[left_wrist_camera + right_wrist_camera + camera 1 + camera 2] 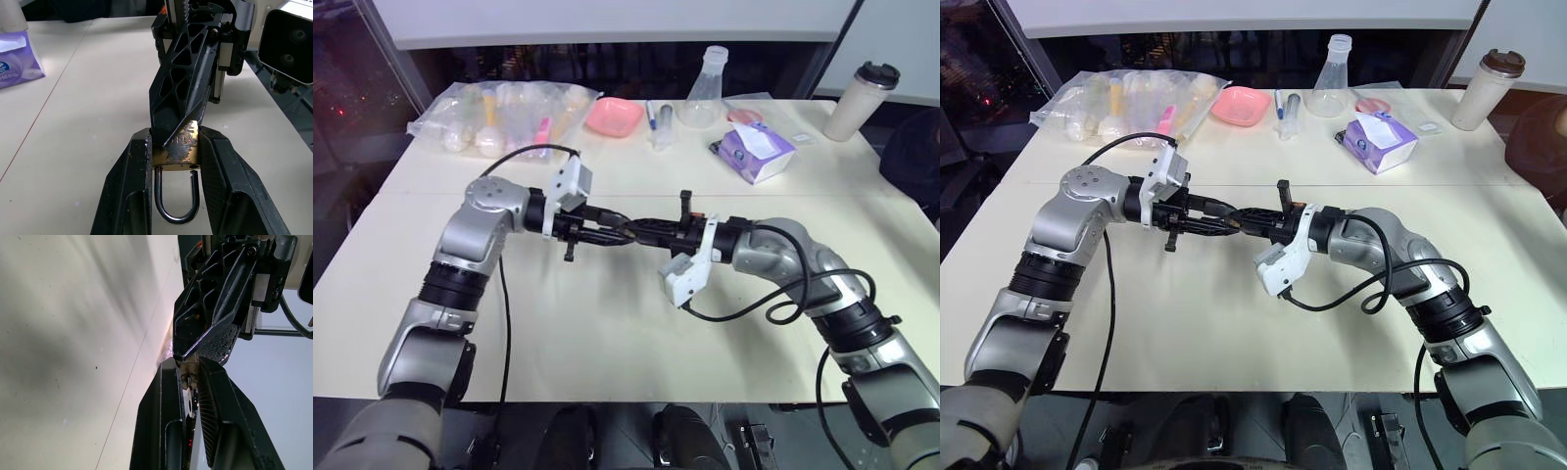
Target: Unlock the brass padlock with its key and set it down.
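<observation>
Cream table (pixel 607 333); brass padlock (pixel 177 152) clamped (left wrist), key (pixel 188 399) pinched.

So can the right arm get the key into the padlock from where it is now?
Probably yes. The left tool holds the brass padlock with its keyway end facing the right tool, whose tips already meet it with the key between them. Nothing stands between them.

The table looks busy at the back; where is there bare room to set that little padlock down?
The near half of the table, under and before both arms, is bare. Along the far edge it is crowded: plastic bag, pink dish, flask, purple pack, tumbler.
</observation>
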Action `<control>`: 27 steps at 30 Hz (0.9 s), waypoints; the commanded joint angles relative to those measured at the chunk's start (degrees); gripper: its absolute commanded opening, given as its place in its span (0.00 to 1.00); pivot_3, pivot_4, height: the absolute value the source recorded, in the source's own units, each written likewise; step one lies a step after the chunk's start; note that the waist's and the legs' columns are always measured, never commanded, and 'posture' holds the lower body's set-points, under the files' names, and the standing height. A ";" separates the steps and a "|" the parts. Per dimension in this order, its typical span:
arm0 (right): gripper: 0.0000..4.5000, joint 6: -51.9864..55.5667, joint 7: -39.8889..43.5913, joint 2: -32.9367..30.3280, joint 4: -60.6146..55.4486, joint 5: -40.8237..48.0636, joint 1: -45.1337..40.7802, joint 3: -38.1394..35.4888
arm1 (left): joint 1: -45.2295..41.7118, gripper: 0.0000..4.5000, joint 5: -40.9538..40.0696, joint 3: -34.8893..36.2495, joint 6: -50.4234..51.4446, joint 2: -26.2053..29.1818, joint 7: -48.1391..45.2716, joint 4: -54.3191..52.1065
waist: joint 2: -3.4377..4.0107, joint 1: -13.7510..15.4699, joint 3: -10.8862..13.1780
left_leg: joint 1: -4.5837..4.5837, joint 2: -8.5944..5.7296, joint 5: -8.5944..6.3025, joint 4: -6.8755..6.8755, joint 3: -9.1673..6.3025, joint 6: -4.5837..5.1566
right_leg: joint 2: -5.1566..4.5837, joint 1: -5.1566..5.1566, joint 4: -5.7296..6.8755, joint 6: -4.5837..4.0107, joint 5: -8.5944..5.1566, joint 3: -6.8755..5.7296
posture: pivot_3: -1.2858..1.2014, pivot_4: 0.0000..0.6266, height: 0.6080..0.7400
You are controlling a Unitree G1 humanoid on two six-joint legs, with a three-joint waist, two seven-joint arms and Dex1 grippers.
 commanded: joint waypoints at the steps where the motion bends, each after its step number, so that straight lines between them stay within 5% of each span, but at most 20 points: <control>1: 0.01 -1.02 -0.41 0.92 -1.66 0.92 -0.91 -0.27 | -1.19 0.16 -0.45 0.85 -0.10 -0.12 0.76 -1.36 | 0.00 0.00 0.00 | 0.00 0.00 0.00 0.00 0.00 0.00 | 0.00 0.00 0.00 0.00 0.00 0.00 | 0.52 0.24 0.81; 4: 0.01 -0.98 -0.33 0.99 -1.40 0.94 -1.12 -0.25 | -1.29 0.16 0.06 0.65 0.90 0.09 1.55 -1.29 | 0.00 0.01 0.00 | 0.00 0.00 0.00 0.00 0.00 0.00 | 0.00 0.00 0.00 0.00 0.00 0.00 | 0.52 0.24 0.81; 12: 0.00 -0.47 0.03 1.13 -0.42 0.98 -1.37 -0.81 | -0.12 0.99 0.46 2.07 -0.87 3.57 1.16 -1.78 | 0.00 -0.10 0.00 | 0.00 0.00 0.00 0.00 0.00 0.00 | 0.00 0.00 0.00 0.00 0.00 0.00 | 0.52 0.24 0.81; 21: 0.00 -0.07 -0.05 0.64 0.48 1.27 -1.14 -1.34 | 1.85 0.99 -7.48 7.13 7.60 7.52 1.31 -9.08 | 0.00 0.07 0.00 | 0.01 -0.01 0.00 0.00 0.00 0.00 | -0.03 0.01 0.01 0.00 0.00 0.00 | 0.52 0.24 0.81; 24: 0.00 -0.02 0.04 0.55 0.54 1.44 -1.02 -1.33 | 3.55 0.82 -8.71 7.60 9.64 8.42 1.82 -11.68 | 0.00 -0.09 0.00 | 0.01 0.00 0.00 0.00 -0.01 0.00 | -0.03 0.01 0.02 0.00 0.00 0.00 | 0.52 0.24 0.81; 27: 0.00 -0.01 0.06 0.57 0.63 1.53 -1.11 -1.25 | 4.31 0.50 -8.43 7.44 9.70 8.95 2.34 -12.40 | 0.00 -0.10 0.00 | 0.03 0.01 0.00 -0.01 -0.01 -0.01 | -0.01 0.01 0.05 0.00 0.00 0.00 | 0.52 0.24 0.81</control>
